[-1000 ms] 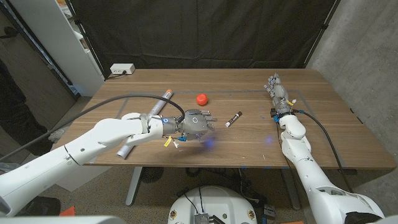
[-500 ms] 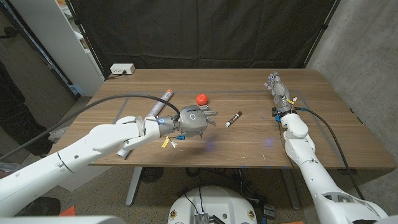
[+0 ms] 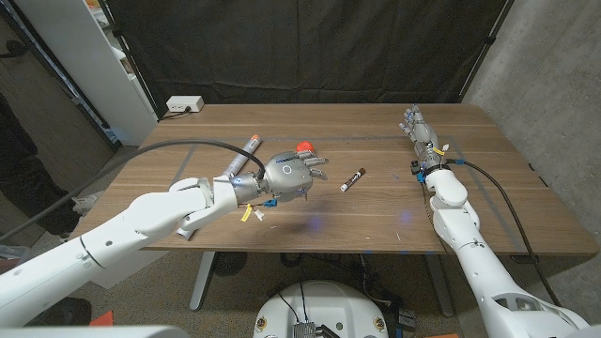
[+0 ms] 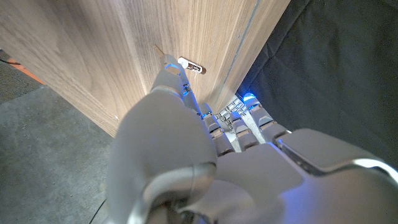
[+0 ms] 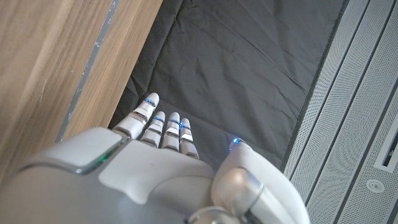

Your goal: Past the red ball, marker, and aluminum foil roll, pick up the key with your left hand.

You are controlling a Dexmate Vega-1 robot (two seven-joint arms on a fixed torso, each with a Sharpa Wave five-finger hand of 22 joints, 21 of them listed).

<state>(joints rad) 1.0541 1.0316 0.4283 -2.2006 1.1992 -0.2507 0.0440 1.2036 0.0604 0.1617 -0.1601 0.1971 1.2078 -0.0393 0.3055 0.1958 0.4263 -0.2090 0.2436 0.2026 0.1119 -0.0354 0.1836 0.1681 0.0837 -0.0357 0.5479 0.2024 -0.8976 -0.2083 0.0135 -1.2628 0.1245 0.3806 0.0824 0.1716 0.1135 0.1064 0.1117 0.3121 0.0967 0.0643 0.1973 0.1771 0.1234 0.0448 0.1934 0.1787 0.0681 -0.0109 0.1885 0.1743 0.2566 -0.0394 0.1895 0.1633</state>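
My left hand (image 3: pixel 291 176) hovers above the table's middle (image 3: pixel 376 211), its fingers (image 3: pixel 317 169) reaching toward the marker. Under its palm hangs the key (image 3: pixel 269 201), pinched there, with a yellow tag (image 3: pixel 248 213) and a white tag (image 3: pixel 262 218) dangling from my wrist cable. The red ball (image 3: pixel 302 146) peeks out just behind the hand. A dark marker (image 3: pixel 352 179) with a white end lies to its right, and also shows as the marker (image 4: pixel 189 65) past my left hand (image 4: pixel 205 155). The foil roll (image 3: pixel 247 150) runs under my left forearm. My right hand (image 3: pixel 420 131) stands on its edge at the far right, fingers straight and empty.
A white box (image 3: pixel 185 104) with a cable sits at the table's far left corner. A white shelf unit (image 3: pixel 66 66) stands beyond the left edge. A black curtain (image 3: pixel 310 47) hangs behind the table. In the right wrist view, my right hand (image 5: pixel 161 168) points past the table's edge (image 5: pixel 99 56).
My left hand has risen off the table and drifted slightly left and back, toward the red ball, with the wrist cable's tags trailing below it. The right arm has moved slightly.
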